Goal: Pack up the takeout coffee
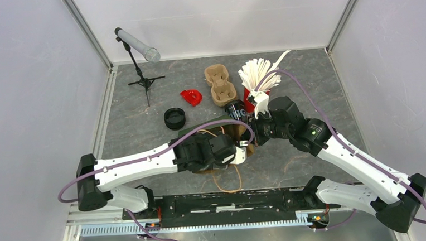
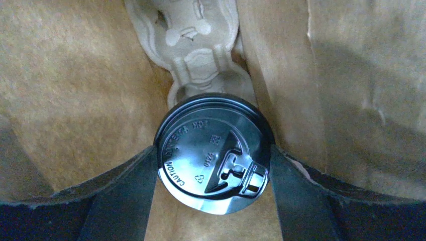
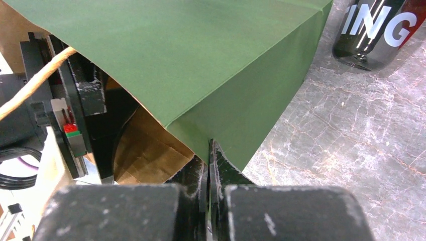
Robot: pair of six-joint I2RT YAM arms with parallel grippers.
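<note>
A takeout coffee cup with a shiny black lid (image 2: 213,155) stands inside the paper bag (image 3: 201,60), green outside and brown inside (image 2: 75,90). My left gripper (image 2: 212,149) reaches down into the bag, its two fingers pressed against opposite sides of the cup. Behind the cup, a moulded cardboard cup carrier (image 2: 201,55) lies in the bag. My right gripper (image 3: 208,150) is shut on the bag's green rim at its right corner (image 1: 255,142). In the top view the left wrist (image 1: 212,148) covers the bag's mouth.
On the grey table stand a second cardboard carrier (image 1: 219,84), a red lid (image 1: 191,97), a black lid (image 1: 174,118), a dark lettered cup (image 1: 236,111) and a red holder of white sticks (image 1: 258,76). A small tripod with a tube (image 1: 136,44) stands back left.
</note>
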